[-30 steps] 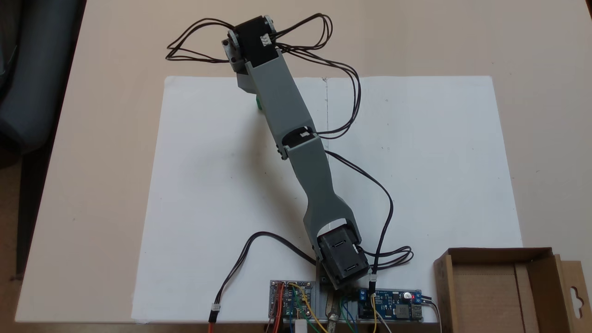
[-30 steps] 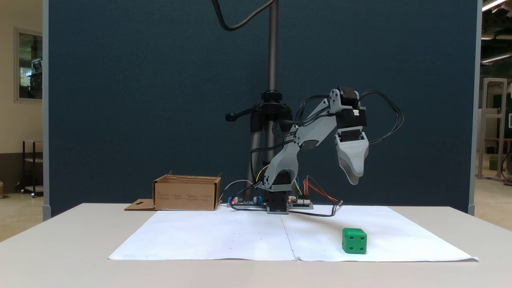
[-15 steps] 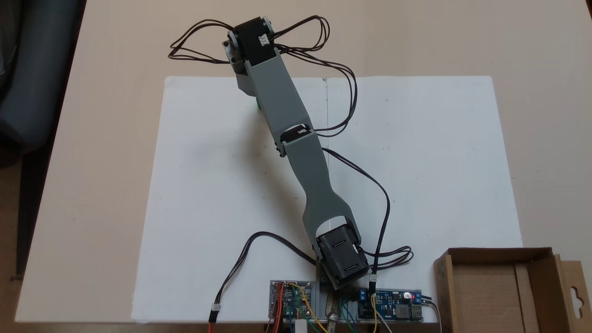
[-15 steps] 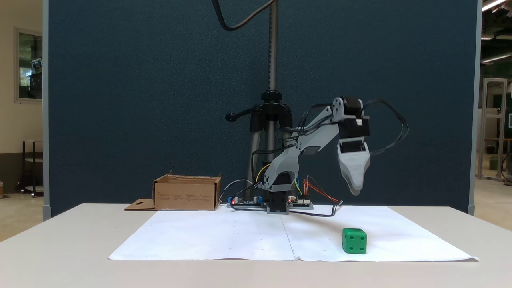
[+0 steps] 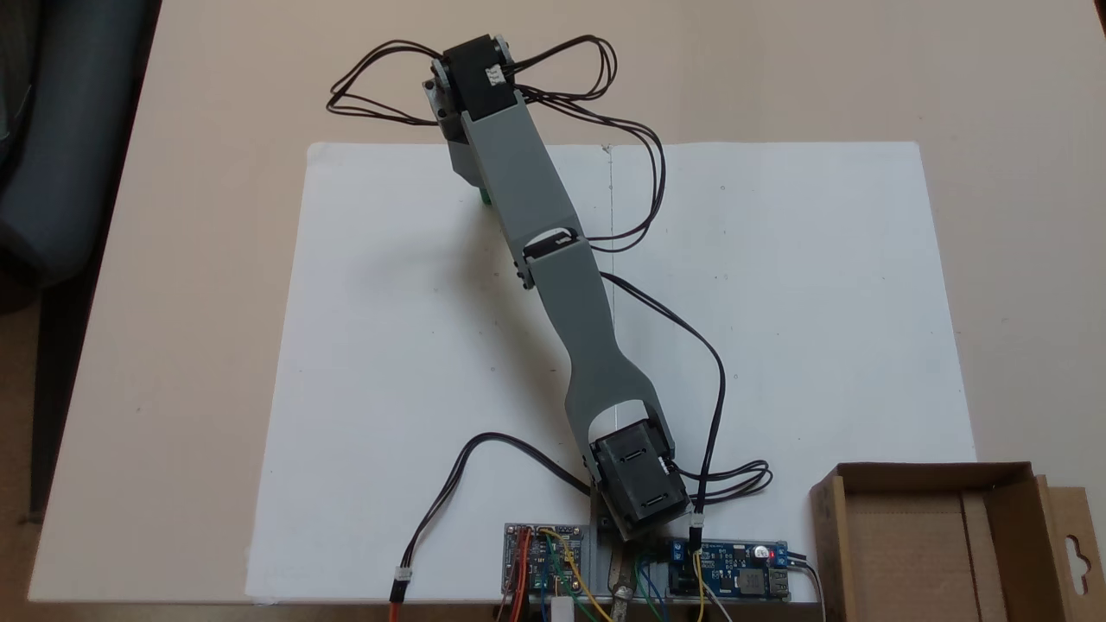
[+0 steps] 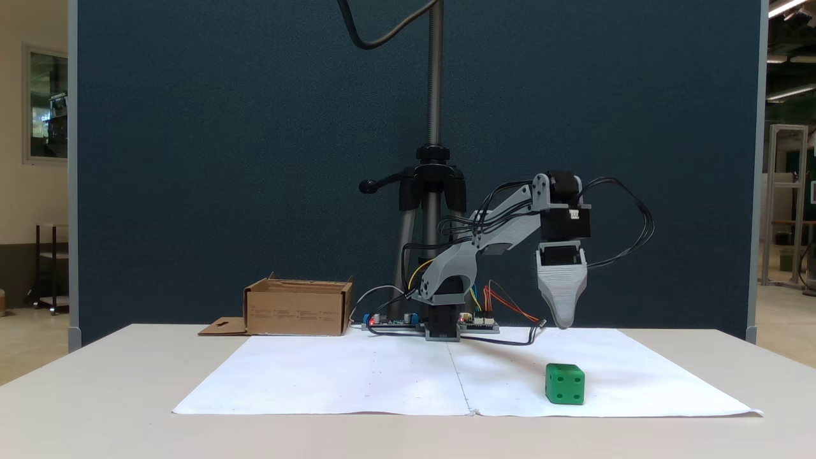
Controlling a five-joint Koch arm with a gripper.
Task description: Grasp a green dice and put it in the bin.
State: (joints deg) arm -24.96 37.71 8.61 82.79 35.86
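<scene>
The green dice [image 6: 565, 384] sits on the white paper, near its front edge in a fixed view. From above, only a green sliver of the dice [image 5: 486, 197] peeks out beside the grey forearm. My gripper [image 6: 563, 322] hangs pointing down at a tilt, directly above the dice with a clear gap between them. Its jaws lie one behind the other, so a single tapered tip shows. The bin [image 6: 296, 310] is a brown cardboard box beside the arm's base; from above, the bin [image 5: 916, 553] stands open at the lower right.
White paper [image 5: 778, 302] covers the table's middle. Circuit boards [image 5: 734, 570] with coloured wires lie beside the arm's base. Loose black cables [image 5: 657, 199] loop off the wrist. A tripod pole [image 6: 435, 95] and a blue screen stand behind.
The arm has lowered over the last second. The gripper came down towards the dice and swung slightly, staying tilted. Dice and bin stayed put.
</scene>
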